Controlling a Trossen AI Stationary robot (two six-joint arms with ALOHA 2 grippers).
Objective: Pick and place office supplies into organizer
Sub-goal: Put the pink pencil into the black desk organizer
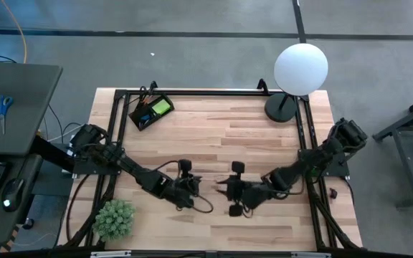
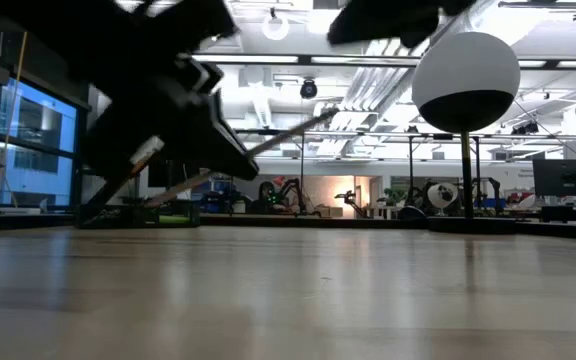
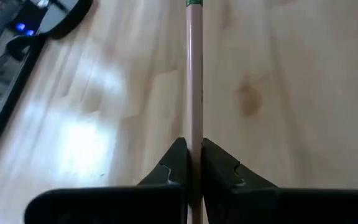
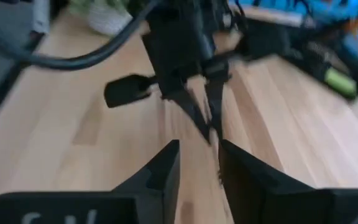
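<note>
A pale wooden pencil (image 3: 194, 87) with a green band near its far end sits pinched between the 2 fingers of the left gripper (image 3: 194, 163), whose jaws press together on the shaft. The pencil runs straight out past the fingertips, above the light wood table (image 3: 291, 74). Facing it near the table's middle, the right gripper (image 4: 199, 163) has its 2 fingers spread slightly apart, with nothing between them. From above, the left gripper (image 1: 189, 188) and right gripper (image 1: 224, 190) point at each other just beside one another, toward the table's near edge. The organizer (image 1: 150, 111), a small black tray with a green pad inside, sits at the far left corner, well apart from both. A white globe lamp (image 1: 300, 68) stands at the far right, a green spiky plant (image 1: 114, 218) at the near left.
</note>
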